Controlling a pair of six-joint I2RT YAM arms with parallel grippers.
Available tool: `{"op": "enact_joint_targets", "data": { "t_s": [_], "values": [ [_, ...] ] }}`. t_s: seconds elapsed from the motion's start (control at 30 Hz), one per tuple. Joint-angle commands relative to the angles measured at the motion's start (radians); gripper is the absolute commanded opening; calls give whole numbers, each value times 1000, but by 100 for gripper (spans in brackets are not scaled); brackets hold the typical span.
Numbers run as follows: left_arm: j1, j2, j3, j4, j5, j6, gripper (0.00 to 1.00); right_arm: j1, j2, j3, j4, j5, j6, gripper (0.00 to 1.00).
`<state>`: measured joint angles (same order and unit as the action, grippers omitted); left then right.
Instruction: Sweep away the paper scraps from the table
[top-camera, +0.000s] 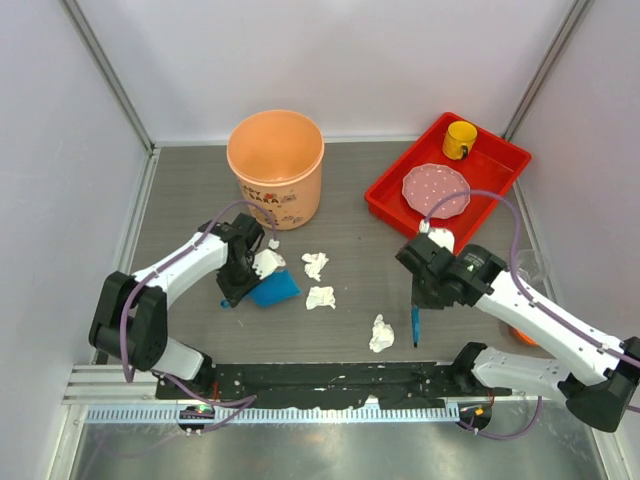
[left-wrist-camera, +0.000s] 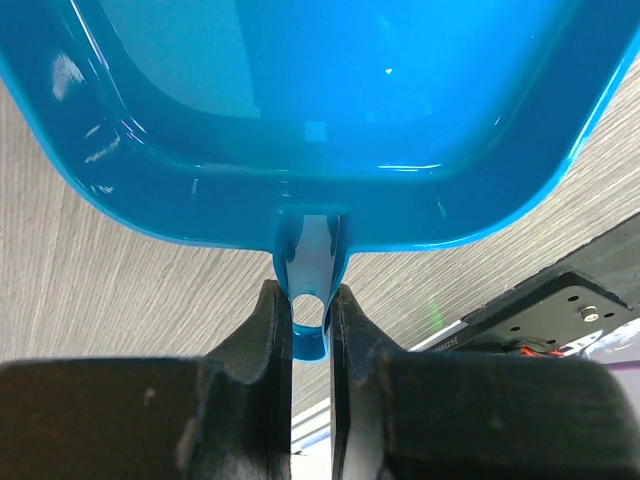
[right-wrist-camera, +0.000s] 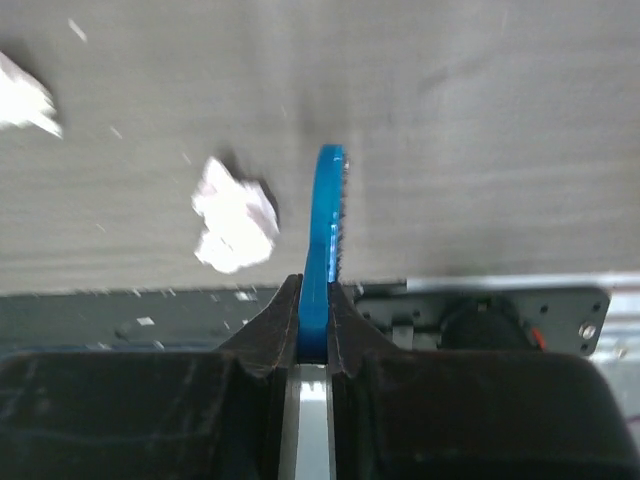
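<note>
Sweeping barely begun: three paper scraps (top-camera: 320, 297) lie loose on the table (top-camera: 190, 180), between the arms. Left gripper (left-wrist-camera: 308, 300) is clamped on the dustpan (left-wrist-camera: 320, 120) handle; right gripper (right-wrist-camera: 314, 290) pinches the brush (right-wrist-camera: 330, 200). Whether the white lump (top-camera: 267, 262) at the dustpan's rear is a collected scrap is unclear.

Bright, even overhead light; soft shadows on the table (top-camera: 345, 230). Right wrist view is blurry (soft throughout); blue dustpan (left-wrist-camera: 315, 130) shows glare.

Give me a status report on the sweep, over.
Left gripper shut on blue dustpan handle. Right gripper shut on blue brush. Three paper scraps loose on table between them. Nothing blocking.
</note>
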<state>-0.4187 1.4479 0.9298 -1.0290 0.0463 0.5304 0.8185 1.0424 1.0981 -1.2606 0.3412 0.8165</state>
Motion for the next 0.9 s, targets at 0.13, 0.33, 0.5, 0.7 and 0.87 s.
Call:
{"op": "enact_joint_targets", "data": {
  "t_s": [0.13,0.33,0.5,0.7,0.87],
  "values": [
    [4,62,30,-2,46,-6,0,37,-21,-282,212,-271,153,1],
    [3,65,18,-5,56,-15,0,42,-29,-405,703,-255,332,1],
    [4,66,9,-13,69,-27,0,42,77,-425,957,-193,349,1],
    [3,52,-9,-32,11,-6,0,42,142,-314,830,-133,173,1],
    [4,32,-14,-83,-92,37,0,42,35,-274,758,-65,40,1]
  ]
}}
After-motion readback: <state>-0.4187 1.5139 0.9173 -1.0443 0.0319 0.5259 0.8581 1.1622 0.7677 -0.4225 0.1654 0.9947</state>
